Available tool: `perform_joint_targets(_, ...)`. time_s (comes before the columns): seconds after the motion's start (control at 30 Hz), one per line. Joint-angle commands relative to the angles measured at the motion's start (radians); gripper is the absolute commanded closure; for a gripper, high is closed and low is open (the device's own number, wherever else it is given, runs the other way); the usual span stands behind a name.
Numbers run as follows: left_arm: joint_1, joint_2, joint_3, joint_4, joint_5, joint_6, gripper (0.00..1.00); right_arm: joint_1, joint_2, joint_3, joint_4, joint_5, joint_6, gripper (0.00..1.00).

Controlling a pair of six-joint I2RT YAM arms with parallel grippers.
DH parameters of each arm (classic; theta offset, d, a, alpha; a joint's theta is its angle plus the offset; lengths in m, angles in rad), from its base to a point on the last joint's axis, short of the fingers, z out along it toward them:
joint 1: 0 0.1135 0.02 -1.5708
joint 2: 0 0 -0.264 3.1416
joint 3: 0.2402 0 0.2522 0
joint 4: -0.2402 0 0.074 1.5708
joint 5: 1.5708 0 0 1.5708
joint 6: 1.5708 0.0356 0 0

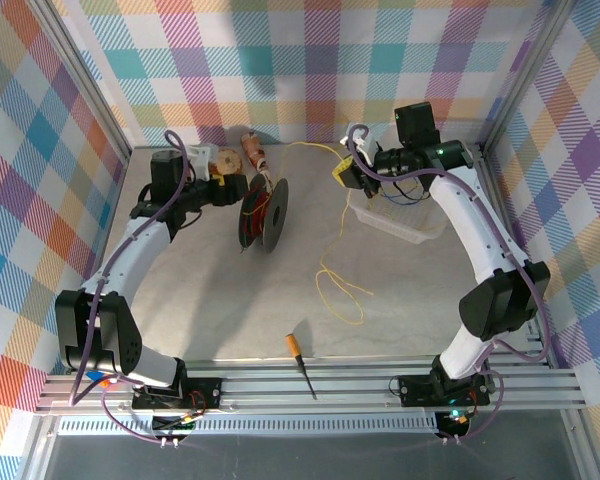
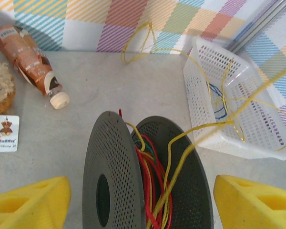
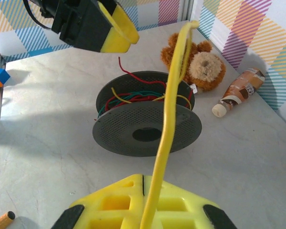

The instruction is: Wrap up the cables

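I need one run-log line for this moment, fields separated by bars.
left pincer: open, facing spool | right pincer: shut on yellow cable

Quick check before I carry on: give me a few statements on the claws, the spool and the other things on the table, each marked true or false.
1. The right claw is shut on a yellow cable. True.
2. The spool lies flat on the table. False: it stands on its edge.
3. The left claw is clamped on the spool. False: its jaws stand open, one on each side of the spool with a gap.
4. The screwdriver lies near the front edge, between the two arm bases. True.
5. The bottle is inside the white basket. False: it lies on the table by the back wall, next to the teddy bear.
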Motion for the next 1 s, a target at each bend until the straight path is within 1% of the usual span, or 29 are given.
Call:
perform_joint_targets(0.0,-0.020,0.002,-0.030,-0.024,0.021,0.032,0.22,-0.003,0.023,0.044,0.010,-0.007,-0.005,1.00)
perform_joint_targets(0.13,-0.032,-0.009,-0.045,-0.031,0.012,0.042,0.21,-0.003,0.039,0.050,0.024,-0.041,0.006,1.00)
perform_joint_targets(0.2,-0.041,-0.016,-0.050,-0.035,0.000,0.047,0.17,-0.003,0.046,0.056,0.033,-0.059,0.013,1.00)
perform_joint_targets(0.27,-0.048,-0.021,-0.052,-0.041,-0.015,0.055,0.11,-0.003,0.050,0.056,0.041,-0.068,0.017,1.00)
perform_joint_targets(0.37,-0.055,-0.013,-0.044,-0.065,-0.030,0.074,0.09,-0.002,0.047,0.048,0.071,-0.085,0.017,1.00)
perform_joint_targets(0.7,-0.084,0.063,0.030,-0.155,-0.048,0.129,0.22,0.020,0.045,0.045,0.110,-0.130,-0.021,1.00)
perform_joint_targets(0.83,-0.089,0.076,0.040,-0.188,-0.047,0.135,0.24,0.028,0.041,0.038,0.141,-0.173,-0.008,1.00)
perform_joint_targets(0.97,-0.089,0.078,0.045,-0.193,-0.037,0.136,0.24,0.043,0.041,0.038,0.165,-0.189,-0.014,1.00)
